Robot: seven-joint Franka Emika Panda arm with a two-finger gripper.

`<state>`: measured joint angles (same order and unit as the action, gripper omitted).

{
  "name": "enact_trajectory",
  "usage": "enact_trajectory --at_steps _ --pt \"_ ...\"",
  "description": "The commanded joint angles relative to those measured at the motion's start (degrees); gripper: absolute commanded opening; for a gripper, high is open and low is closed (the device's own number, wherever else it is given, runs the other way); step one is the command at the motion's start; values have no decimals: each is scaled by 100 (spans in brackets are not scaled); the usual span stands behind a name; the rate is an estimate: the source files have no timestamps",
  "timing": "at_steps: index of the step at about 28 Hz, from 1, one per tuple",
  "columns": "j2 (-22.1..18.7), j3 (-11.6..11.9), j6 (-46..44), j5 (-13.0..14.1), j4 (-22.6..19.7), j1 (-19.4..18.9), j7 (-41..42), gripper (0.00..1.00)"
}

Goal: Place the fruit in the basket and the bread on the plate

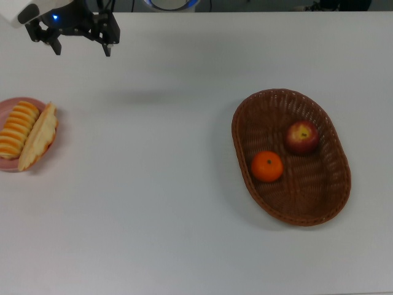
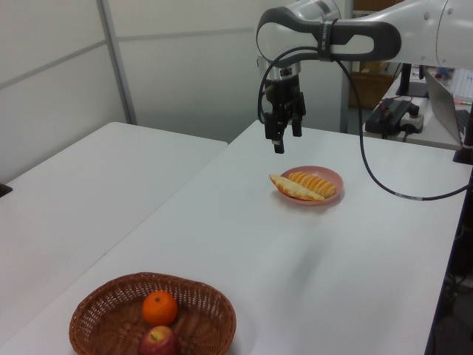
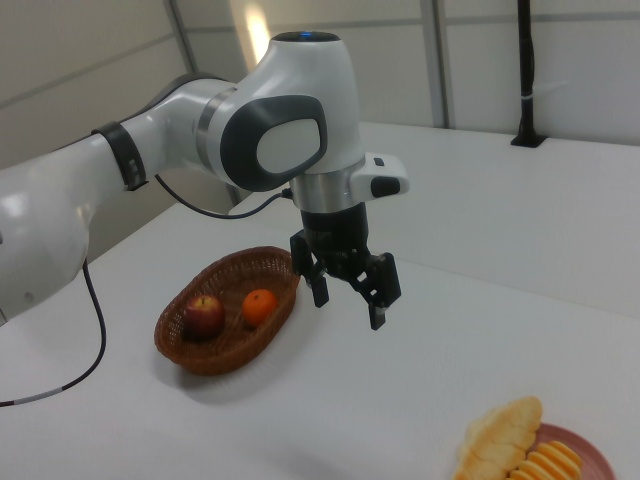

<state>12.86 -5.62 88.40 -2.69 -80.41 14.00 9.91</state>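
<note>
In the top view, left to right: roll [image 1: 15, 130] and pastry [image 1: 38, 136] lie on the plate [image 1: 6, 164], their long axes side by side; my gripper [image 1: 81, 49] hangs above and beyond them, jaws spread and empty; mandarin [image 1: 267, 166] and apple [image 1: 301, 137] sit in the basket [image 1: 331, 203], a small gap apart.

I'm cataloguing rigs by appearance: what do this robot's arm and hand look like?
The arm has glossy white rounded shells with dark grey joint sections and black bands. A black cable loops beneath it. The hand is black, with two angular black fingers, and a small blue light glows on it in the top view.
</note>
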Motion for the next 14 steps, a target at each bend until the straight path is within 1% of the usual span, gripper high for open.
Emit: enact_trajectory --at_steps 1,14 --pt "-100 78 -68 -29 -62 -20 11 100" --pt "-100 34 -94 -12 -106 -90 -16 100"
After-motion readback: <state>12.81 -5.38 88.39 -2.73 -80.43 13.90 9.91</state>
